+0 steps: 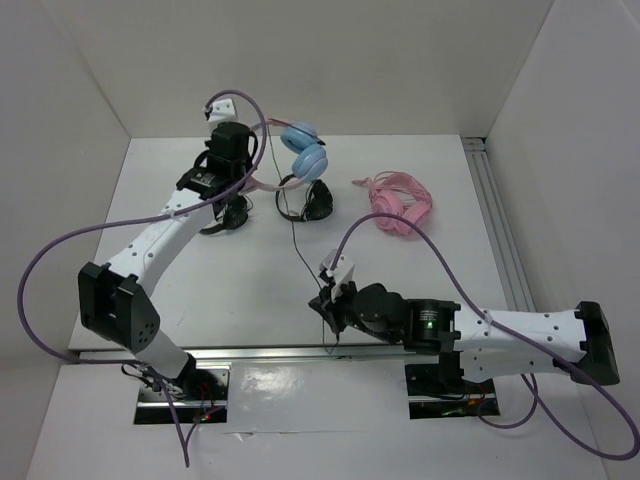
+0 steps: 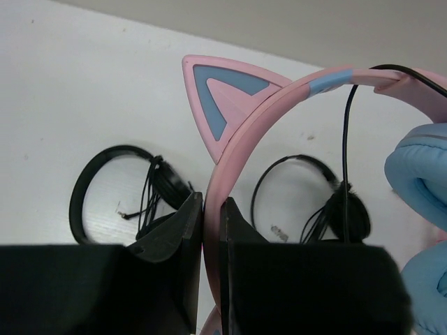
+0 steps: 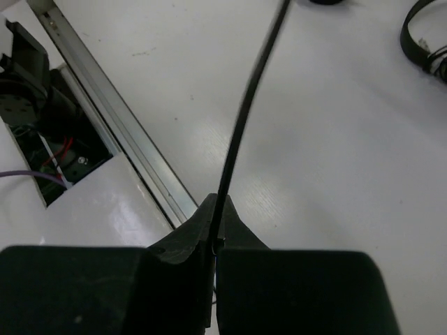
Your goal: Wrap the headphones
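The headphones with light blue ear cups (image 1: 305,152) are held up at the back of the table. My left gripper (image 1: 243,185) is shut on their thin pink headband (image 2: 262,112), just below a pink cat ear (image 2: 220,91). A blue cup (image 2: 419,174) shows at the right of the left wrist view. Their long black cable (image 1: 297,240) runs from the cups toward the near edge. My right gripper (image 1: 326,300) is shut on that cable (image 3: 244,112), which passes between its fingertips (image 3: 216,209) well above the table.
All-pink headphones (image 1: 400,205) lie at the back right. Small black headphones lie under the left gripper (image 1: 225,215) and below the blue cups (image 1: 312,200). A metal rail (image 3: 119,125) runs along the near table edge. White walls enclose the table.
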You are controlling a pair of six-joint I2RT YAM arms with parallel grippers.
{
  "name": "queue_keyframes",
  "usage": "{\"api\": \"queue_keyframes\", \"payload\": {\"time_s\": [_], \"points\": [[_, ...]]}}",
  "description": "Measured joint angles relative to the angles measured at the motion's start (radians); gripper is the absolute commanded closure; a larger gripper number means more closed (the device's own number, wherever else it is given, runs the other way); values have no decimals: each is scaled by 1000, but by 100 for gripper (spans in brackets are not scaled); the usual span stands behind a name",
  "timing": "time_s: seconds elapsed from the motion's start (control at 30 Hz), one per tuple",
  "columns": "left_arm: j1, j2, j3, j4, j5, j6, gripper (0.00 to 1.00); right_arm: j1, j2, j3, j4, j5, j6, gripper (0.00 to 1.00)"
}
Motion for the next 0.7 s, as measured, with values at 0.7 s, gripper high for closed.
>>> {"api": "queue_keyframes", "payload": {"time_s": [0.7], "points": [[-269,-8,-382,106,-216,89,100,52,51,341,-252,304,-159,100]]}}
